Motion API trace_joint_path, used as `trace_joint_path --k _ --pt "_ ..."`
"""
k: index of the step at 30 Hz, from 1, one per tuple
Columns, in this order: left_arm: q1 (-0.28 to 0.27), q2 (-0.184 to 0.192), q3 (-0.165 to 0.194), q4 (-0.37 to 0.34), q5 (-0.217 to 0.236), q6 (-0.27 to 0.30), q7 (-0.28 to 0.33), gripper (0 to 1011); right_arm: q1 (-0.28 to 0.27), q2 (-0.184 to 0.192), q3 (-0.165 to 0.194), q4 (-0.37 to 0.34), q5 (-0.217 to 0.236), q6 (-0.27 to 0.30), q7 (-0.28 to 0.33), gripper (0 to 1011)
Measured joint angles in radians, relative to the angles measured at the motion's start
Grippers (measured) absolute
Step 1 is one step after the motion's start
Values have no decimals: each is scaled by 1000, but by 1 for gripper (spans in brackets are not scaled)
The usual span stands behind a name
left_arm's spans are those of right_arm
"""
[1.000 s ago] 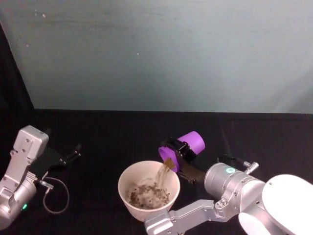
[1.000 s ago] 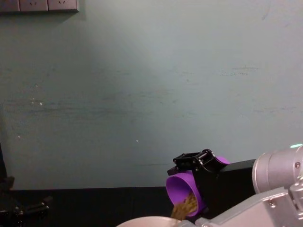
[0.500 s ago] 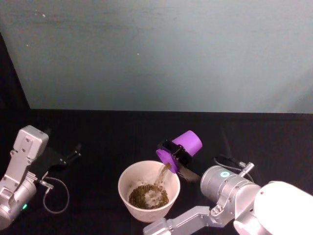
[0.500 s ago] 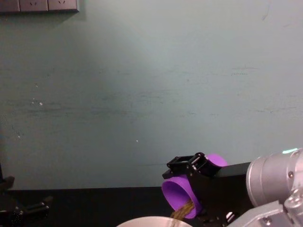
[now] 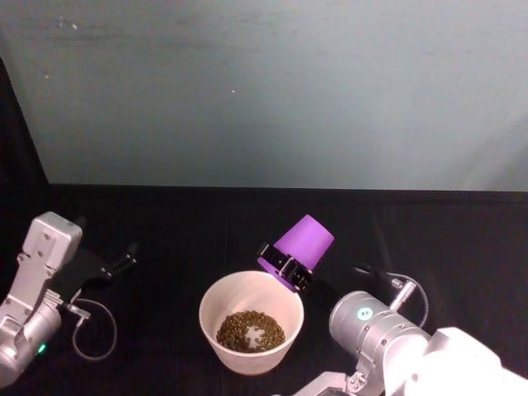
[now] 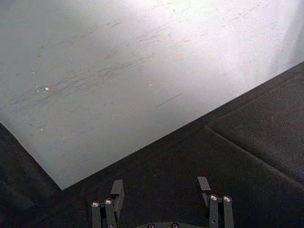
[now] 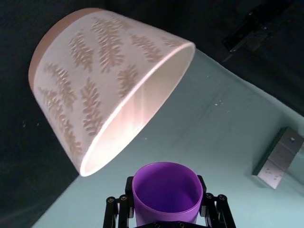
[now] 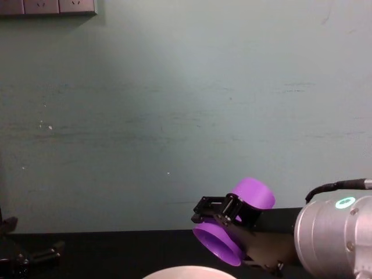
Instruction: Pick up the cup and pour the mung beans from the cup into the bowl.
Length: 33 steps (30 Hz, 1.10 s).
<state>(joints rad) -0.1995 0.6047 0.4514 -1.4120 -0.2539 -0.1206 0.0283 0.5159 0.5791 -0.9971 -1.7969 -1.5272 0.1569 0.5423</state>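
Cup (image 5: 302, 242): purple, held in the air above the far right rim of the bowl (image 5: 208, 307), not touching it; tipped well over, mouth down toward the bowl and base up toward the wall (image 5: 264, 91). In my right wrist view its inside is bare purple.
Right hand (image 5: 283, 266): my fingers are closed on the cup's sides near the mouth, one on each side.
Mung beans (image 5: 250, 330): a brown-green heap in the bottom of the bowl.
Bowl: cream white, upright on the black counter (image 5: 173, 223), close in front of me; my right wrist view shows a tan leaf pattern on its outer wall.
Left hand (image 6: 160, 190): low over the counter at my far left, fingers spread wide with nothing between them, well apart from the bowl.
Room: bare counter lies between my left hand and the bowl, and from the bowl back to the wall.
Edges: the counter's far edge meets the teal wall; a cable loop (image 5: 95, 330) lies beside my left arm.
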Motion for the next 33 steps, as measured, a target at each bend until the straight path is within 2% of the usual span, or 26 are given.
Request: trace_joint_path --k 4,11,14,17,18,21,22,24,25,26,27,28,29,30,31,33 --pt "0 0 0 0 0 0 0 1003 -5 4 -1 -5 -31 2 -4 739" --pt "0 0 0 0 0 0 0 1004 -19 11 15 -12 -34 1 -9 739" --pt "0 0 0 0 0 0 0 1004 -34 14 37 -21 2 0 -24 739" --pt "0 0 0 0 0 0 0 1003 -54 18 75 -34 72 -2 -46 739" --pt "0 0 0 0 0 0 0 1003 -70 20 107 -40 139 -7 -69 739" --pt "0 0 0 0 0 0 0 1004 -101 22 165 -48 258 -20 -108 739" --pt "0 0 0 0 0 0 0 1003 -125 21 212 -50 354 -33 -139 739" --pt "0 0 0 0 0 0 0 1003 -151 20 259 -50 444 -48 -168 739" --pt "0 0 0 0 0 0 0 1003 -178 17 306 -48 531 -66 -195 739" --pt "0 0 0 0 0 0 0 1003 -192 15 331 -45 571 -75 -207 739" --pt "0 0 0 0 0 0 0 1004 -219 9 380 -39 668 -101 -232 739" --pt "0 0 0 0 0 0 0 1004 -219 9 380 -39 668 -101 -232 739" --pt "0 0 0 0 0 0 0 1003 -244 3 425 -30 756 -129 -250 739" --pt "0 0 0 0 0 0 0 1003 -258 -2 452 -24 807 -146 -259 739" --pt "0 0 0 0 0 0 0 1004 -284 -13 504 -7 911 -182 -272 739" --pt "0 0 0 0 0 0 0 1003 -306 -26 550 10 1006 -216 -278 739"
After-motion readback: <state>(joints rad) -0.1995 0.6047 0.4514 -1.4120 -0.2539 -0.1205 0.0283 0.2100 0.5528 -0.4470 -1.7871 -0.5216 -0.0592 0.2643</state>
